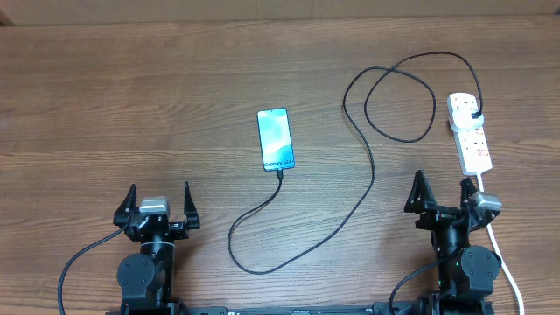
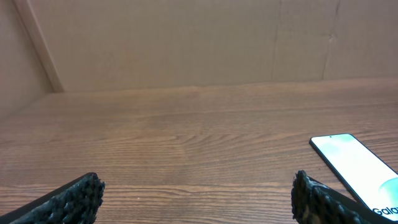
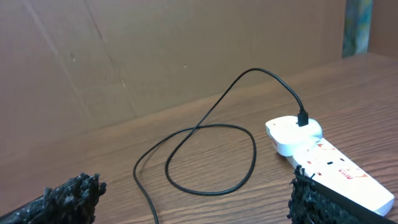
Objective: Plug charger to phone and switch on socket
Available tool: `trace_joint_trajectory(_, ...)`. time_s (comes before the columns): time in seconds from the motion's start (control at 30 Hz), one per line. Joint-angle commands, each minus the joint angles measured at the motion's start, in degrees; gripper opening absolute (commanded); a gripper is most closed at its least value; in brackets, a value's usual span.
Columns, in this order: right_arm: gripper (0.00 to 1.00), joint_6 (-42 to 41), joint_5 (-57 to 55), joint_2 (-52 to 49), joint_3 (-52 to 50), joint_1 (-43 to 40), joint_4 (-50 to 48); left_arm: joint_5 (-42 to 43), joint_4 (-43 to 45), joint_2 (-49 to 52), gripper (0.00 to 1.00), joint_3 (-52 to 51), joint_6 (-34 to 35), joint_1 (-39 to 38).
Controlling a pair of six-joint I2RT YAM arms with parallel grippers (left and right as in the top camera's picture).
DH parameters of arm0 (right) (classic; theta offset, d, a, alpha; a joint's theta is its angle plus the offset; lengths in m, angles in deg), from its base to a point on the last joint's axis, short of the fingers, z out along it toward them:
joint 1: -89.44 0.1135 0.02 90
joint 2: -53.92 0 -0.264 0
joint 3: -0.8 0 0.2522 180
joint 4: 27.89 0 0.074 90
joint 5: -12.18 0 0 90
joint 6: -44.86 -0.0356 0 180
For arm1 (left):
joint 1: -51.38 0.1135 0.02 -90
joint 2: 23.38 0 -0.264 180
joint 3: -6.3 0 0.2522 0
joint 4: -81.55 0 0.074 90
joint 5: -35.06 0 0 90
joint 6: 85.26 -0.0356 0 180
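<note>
The phone (image 1: 276, 140) lies flat mid-table with its light blue screen up; it also shows at the right edge of the left wrist view (image 2: 357, 165). The charger (image 1: 367, 175), a thin black cable, runs from the phone's near edge in loops across the table to a white plug (image 1: 473, 114) seated in the far end of the white socket (image 1: 470, 133). Whether the tip is inside the phone I cannot tell. My left gripper (image 1: 158, 199) stands open near the front left, apart from the phone. My right gripper (image 1: 443, 188) stands open just in front of the socket (image 3: 329, 163), with the cable loop (image 3: 211, 155) ahead of it.
The socket's white cord (image 1: 505, 258) runs back past my right arm to the table's front edge. A brown wall (image 2: 186, 43) rises behind the wooden table (image 1: 105, 105).
</note>
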Motion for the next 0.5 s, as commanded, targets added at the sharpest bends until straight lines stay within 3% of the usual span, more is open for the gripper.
trace_joint_trajectory(0.0,1.0,2.05,0.28,0.68,-0.2,0.33,-0.44,0.48,0.04,-0.33,1.0,-0.15,-0.87,0.39)
trace_joint_trajectory(0.47,1.0,9.9,6.69,0.68,-0.7,0.33,-2.16,0.48,0.04,-0.33,1.0,-0.15,-0.87,0.39)
